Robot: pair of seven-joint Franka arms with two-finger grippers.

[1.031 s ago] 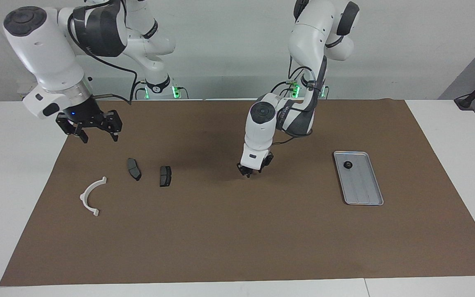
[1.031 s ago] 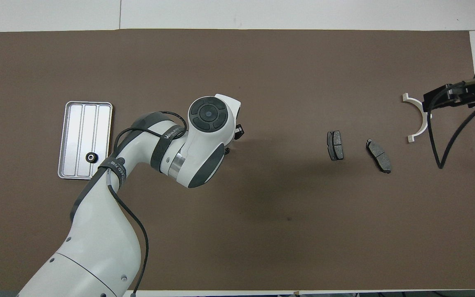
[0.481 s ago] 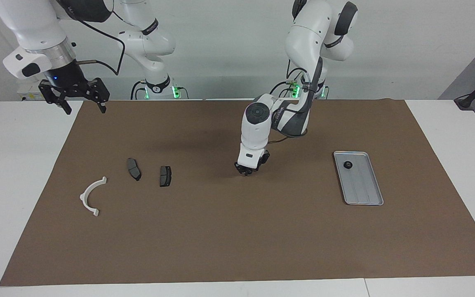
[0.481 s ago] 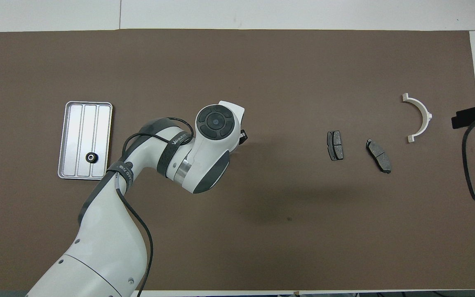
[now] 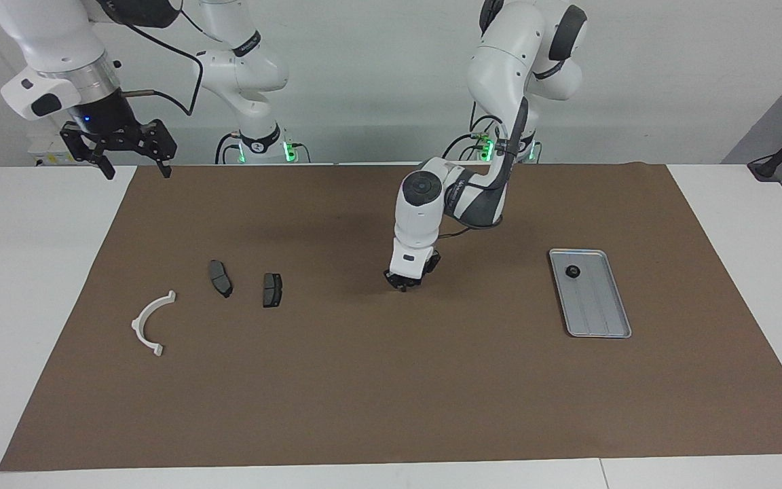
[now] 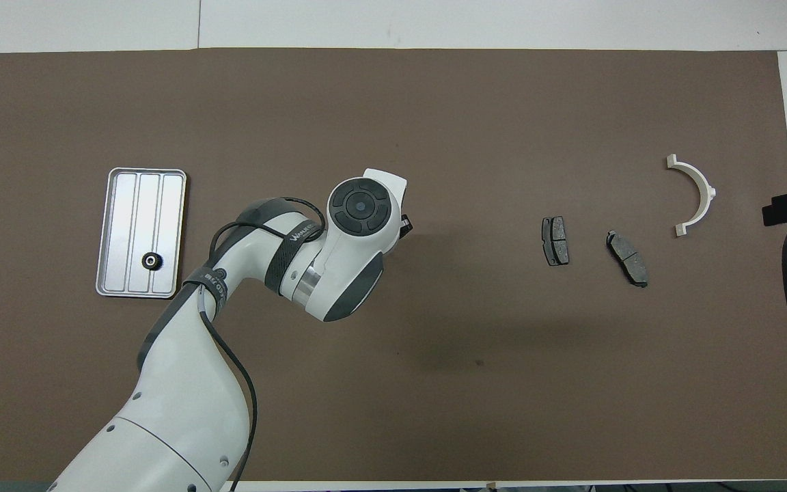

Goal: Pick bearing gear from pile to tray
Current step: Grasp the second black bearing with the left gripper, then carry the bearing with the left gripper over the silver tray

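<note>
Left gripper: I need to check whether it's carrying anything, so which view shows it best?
The facing view: the left gripper hangs low over the brown mat, unobstructed. In the overhead view, the arm's own wrist covers nearly all of it.

Small black bearing gear flat in silver tray, at end nearer robots.

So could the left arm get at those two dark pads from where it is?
Probably yes: the left gripper hangs low over bare mat, and nothing lies between it and the pads, though it would have to stretch toward the right arm's end.
</note>
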